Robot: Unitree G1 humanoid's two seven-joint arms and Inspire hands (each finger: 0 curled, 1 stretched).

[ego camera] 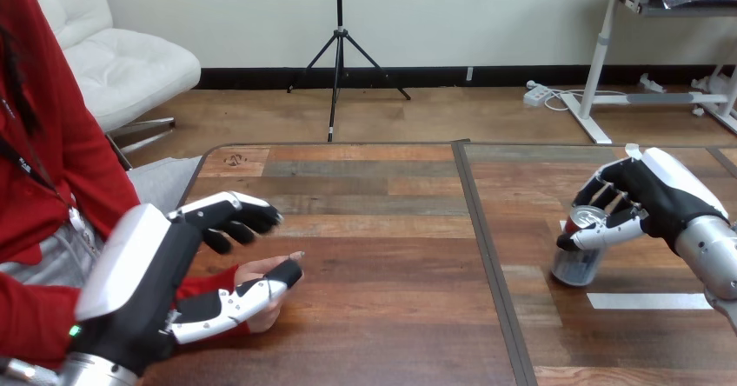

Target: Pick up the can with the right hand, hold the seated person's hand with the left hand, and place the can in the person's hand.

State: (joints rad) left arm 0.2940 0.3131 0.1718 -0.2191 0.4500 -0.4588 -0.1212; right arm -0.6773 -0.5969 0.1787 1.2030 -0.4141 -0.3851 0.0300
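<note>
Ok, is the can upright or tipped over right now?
Upright, or nearly so: the can has its rim facing up and its base down at the table, with the right hand curled round its top.

From the robot's head, the single view looks forward and down, close over the wooden table (391, 316).

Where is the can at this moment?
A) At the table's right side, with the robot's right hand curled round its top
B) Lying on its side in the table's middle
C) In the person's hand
A: the can is at the right of the table, and the right hand curls round its top.
</note>
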